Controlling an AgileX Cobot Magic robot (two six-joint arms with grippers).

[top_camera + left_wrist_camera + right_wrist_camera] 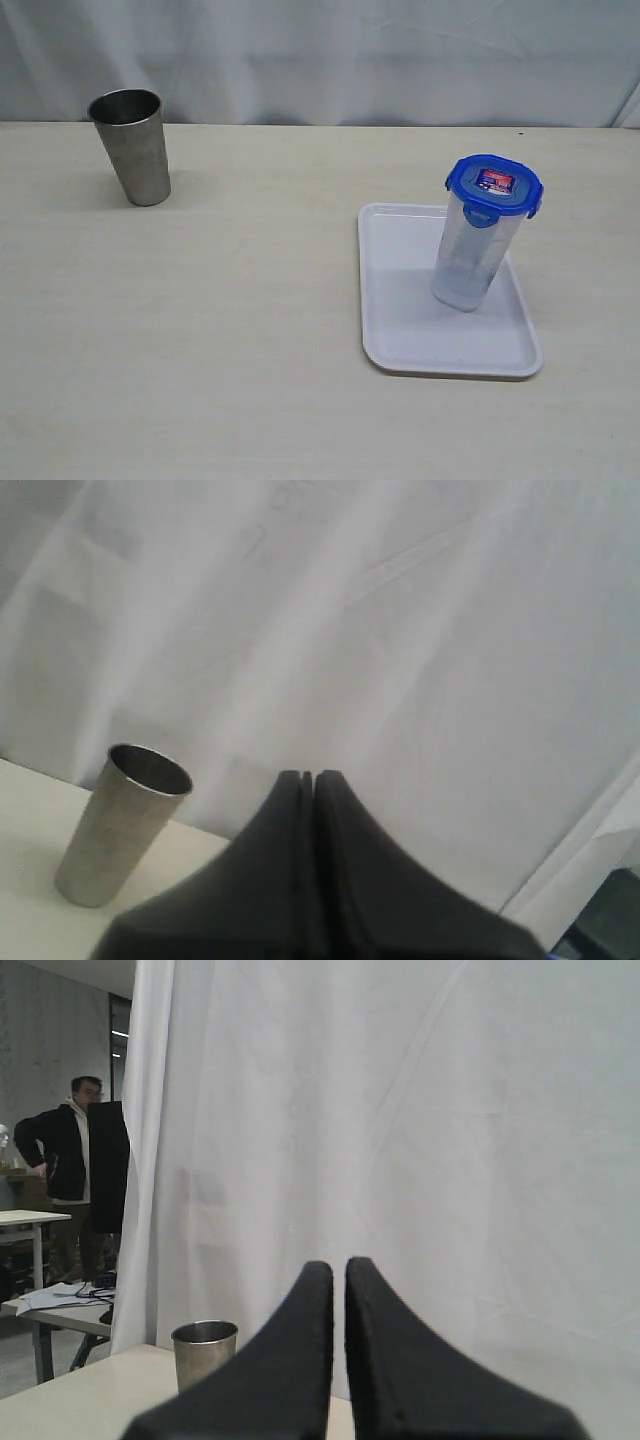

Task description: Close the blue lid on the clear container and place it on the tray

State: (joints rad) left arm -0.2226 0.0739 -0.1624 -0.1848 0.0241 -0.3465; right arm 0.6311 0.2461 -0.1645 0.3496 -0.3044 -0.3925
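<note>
The clear container (475, 255) stands upright on the white tray (400, 320) at the right of the exterior view. The blue lid (494, 185) sits on its top, flaps down, label facing up. Neither arm appears in the exterior view. My left gripper (308, 776) is shut, its black fingers pressed together and pointing at the white curtain, nothing between them. My right gripper (339, 1265) is shut too, with only a thin slit between its fingers and nothing held. Neither wrist view shows the container, lid or tray.
A steel cup (131, 146) stands upright at the table's far left; the steel cup (120, 825) also shows in the left wrist view, and the steel cup (204, 1352) in the right wrist view. A white curtain (330, 60) hangs behind the table. A person (68, 1160) stands beyond it.
</note>
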